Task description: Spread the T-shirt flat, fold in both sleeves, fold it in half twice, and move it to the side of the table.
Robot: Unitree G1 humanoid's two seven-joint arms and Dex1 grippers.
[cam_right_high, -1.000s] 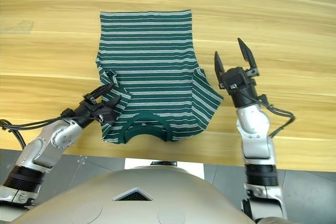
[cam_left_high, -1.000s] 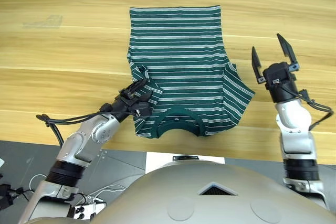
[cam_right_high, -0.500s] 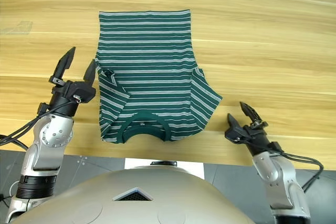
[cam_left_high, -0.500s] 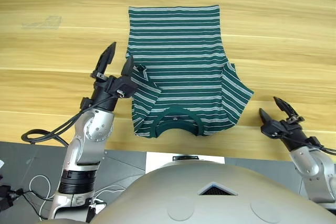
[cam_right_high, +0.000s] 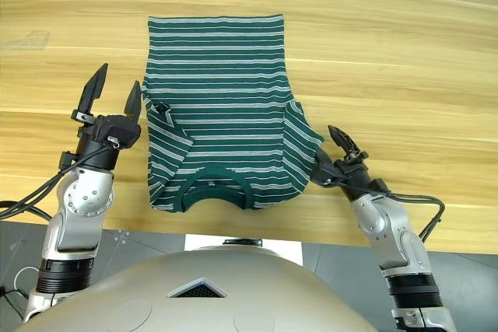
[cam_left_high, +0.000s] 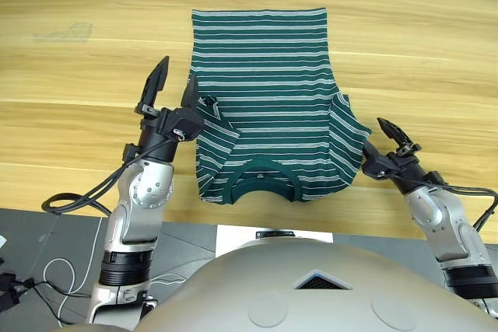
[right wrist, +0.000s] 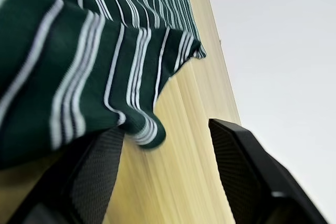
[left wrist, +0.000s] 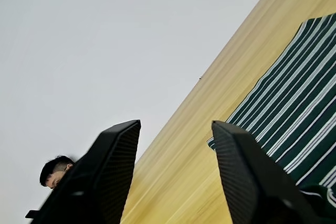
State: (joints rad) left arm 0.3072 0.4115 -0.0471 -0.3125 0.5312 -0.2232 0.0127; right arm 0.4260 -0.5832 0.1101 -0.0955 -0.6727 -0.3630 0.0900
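Has T-shirt (cam_left_high: 264,91) spread, left sleeve (cam_left_high: 214,126) folded; leaves right sleeve (cam_left_high: 350,139), both halvings, move aside; shows left gripper (cam_left_high: 177,71) and right gripper (cam_left_high: 373,134) wide, empty.

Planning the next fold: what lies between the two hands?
The dark green white-striped T-shirt on the light wooden table lies between the open left hand and open right hand, as the left eye view shows.

T-shirt (left wrist: 294,114) cut off by edges — right gripper (right wrist: 165,129) fingertip behind sleeve (right wrist: 68,114)
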